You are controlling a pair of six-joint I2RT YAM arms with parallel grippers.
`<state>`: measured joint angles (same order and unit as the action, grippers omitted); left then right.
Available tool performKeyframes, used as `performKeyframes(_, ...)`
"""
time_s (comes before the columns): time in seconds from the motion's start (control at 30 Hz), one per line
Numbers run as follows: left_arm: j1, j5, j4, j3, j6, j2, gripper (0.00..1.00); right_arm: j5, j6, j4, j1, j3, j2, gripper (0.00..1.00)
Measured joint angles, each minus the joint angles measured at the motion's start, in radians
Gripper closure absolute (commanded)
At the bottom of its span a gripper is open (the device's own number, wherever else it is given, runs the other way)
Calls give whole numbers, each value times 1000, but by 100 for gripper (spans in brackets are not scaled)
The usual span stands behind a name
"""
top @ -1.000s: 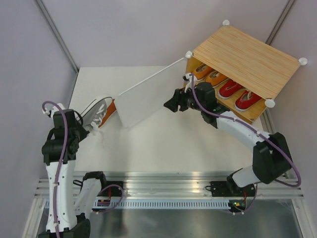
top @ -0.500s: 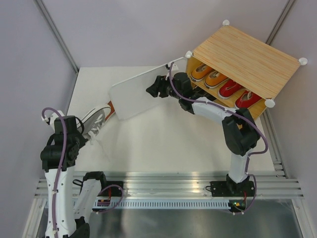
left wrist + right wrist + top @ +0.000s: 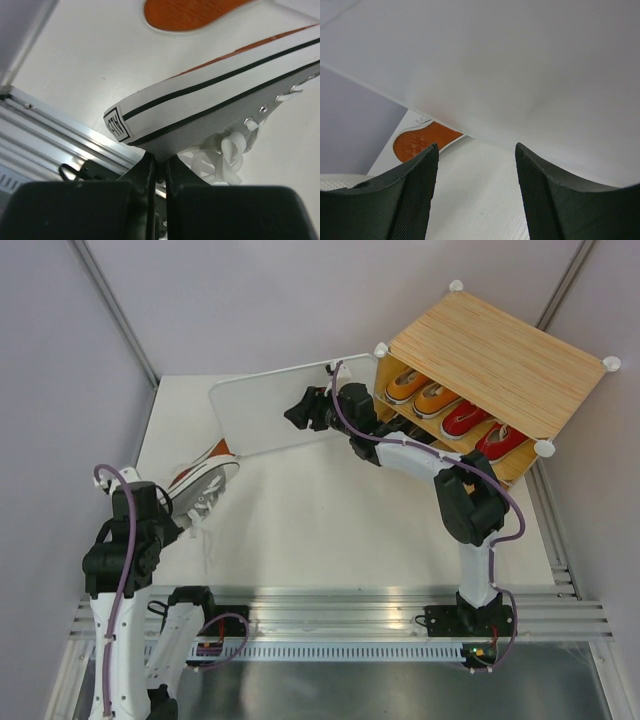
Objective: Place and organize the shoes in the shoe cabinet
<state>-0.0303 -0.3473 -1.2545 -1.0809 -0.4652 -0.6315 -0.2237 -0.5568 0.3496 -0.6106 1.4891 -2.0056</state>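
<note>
**Grey shoe hangs by a thin heel pinch, well apart from the cabinet**

The grey shoe (image 3: 215,95) is up off the desk (image 3: 330,520) on the left side. It is well apart from the shoe cabinet (image 3: 500,345), where an orange pair (image 3: 408,385) and a red pair (image 3: 465,418) sit on the shelf. The left end effector (image 3: 159,170) is clamped together on just the heel edge, with the toe pointing away and the laces dangling. That slim hold looks like the weak spot to me: a quick swing across could twist the shoe or let it slip out. A second shoe (image 3: 190,12) lies sole-out near the lower edge of the frosted door (image 3: 262,412), which might sweep it.

The left arm stands folded and upright near its base. The right arm stretches far forward, its end effector (image 3: 476,150) spread apart and empty at the door face. Whether it touches the door, I cannot tell. If it backs off, the door may drift across the shelf.
</note>
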Motion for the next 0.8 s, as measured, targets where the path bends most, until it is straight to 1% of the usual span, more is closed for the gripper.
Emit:
performKeyframes(0.1, 5, 147, 44, 44, 24, -8, 98, 1, 11, -17, -1, 0, 4, 32)
performKeyframes(0.2, 5, 324, 85, 84, 34, -45, 98, 3, 39, -60, -1, -8, 29, 32)
performKeyframes(0.27, 6, 429, 123, 109, 33, -89, 98, 2, 71, -108, -1, -26, 69, 32)
performKeyframes(0.43, 13, 615, 236, 172, 14, -198, 98, -3, 174, -247, -1, -35, 198, 32)
performKeyframes(0.5, 37, 660, 279, 190, -3, -241, 98, 0, 216, -303, -1, -37, 256, 32)
performKeyframes(0.57, 87, 681, 317, 191, -25, -288, 98, 14, 261, -354, -1, -49, 326, 32)
performKeyframes(0.8, 311, 699, 525, 213, -175, -489, 98, 116, 378, -481, 0, -139, 563, 31)
